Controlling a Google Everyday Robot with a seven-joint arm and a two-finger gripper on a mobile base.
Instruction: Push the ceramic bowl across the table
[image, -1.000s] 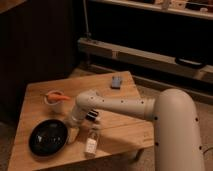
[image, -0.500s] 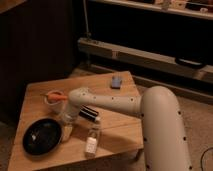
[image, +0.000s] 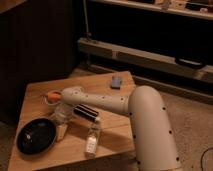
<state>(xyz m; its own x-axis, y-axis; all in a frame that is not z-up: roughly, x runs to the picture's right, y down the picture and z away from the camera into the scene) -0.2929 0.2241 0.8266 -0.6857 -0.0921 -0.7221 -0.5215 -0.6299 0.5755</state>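
While the gripper (image: 60, 119) hangs low over the table (image: 112, 122), I cannot tell whether it is clenched or released. Just beside it, on its left side, the black ceramic bowl (image: 36, 136) sits near the table's corner. I judge the push well along, with little table left beyond the bowl.

From where I stand the arm (image: 115, 102) hides most of the small white bowl (image: 49, 98), and its base runs off the bottom edge. The gripper (image: 61, 120) sits low just beside the ceramic bowl (image: 36, 136); whether they touch I can't tell. The table (image: 37, 90) loses its near-left corner at the edge
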